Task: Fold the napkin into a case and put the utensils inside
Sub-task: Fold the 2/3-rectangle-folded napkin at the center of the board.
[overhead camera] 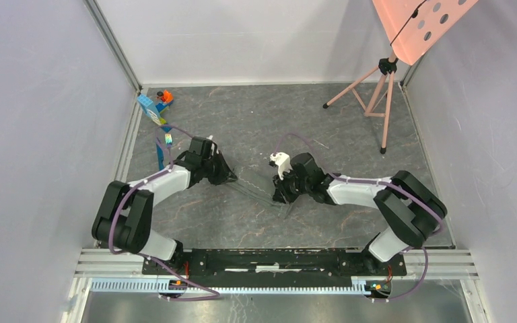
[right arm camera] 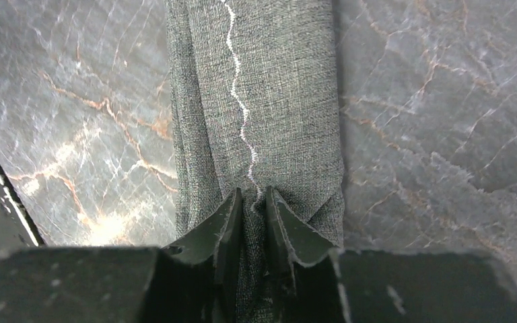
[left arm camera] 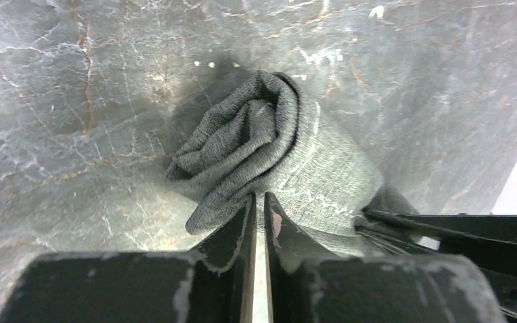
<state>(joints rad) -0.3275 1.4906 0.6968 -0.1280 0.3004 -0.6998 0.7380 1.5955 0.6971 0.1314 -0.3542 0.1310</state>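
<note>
The dark grey napkin (overhead camera: 256, 190) lies bunched into a narrow rolled strip between the two grippers on the marbled table. In the left wrist view the napkin (left arm camera: 309, 168) ends in a rolled, crumpled end. My left gripper (left arm camera: 259, 196) is just over its near edge, jaws only a sliver apart. In the right wrist view the napkin (right arm camera: 276, 101) runs away as a strip with a wavy pale stitch. My right gripper (right arm camera: 254, 194) is shut on a raised ridge of it. The utensils lie far left: a blue knife (overhead camera: 159, 156) and a fork (overhead camera: 167, 139) with a rainbow head.
Blue and orange toy blocks (overhead camera: 155, 104) sit at the back left corner. A pink tripod (overhead camera: 377, 94) stands at the back right. Grey walls close the table (overhead camera: 256, 121) on three sides. Dark fingers (left arm camera: 444, 225) of the other arm show at the right of the left wrist view.
</note>
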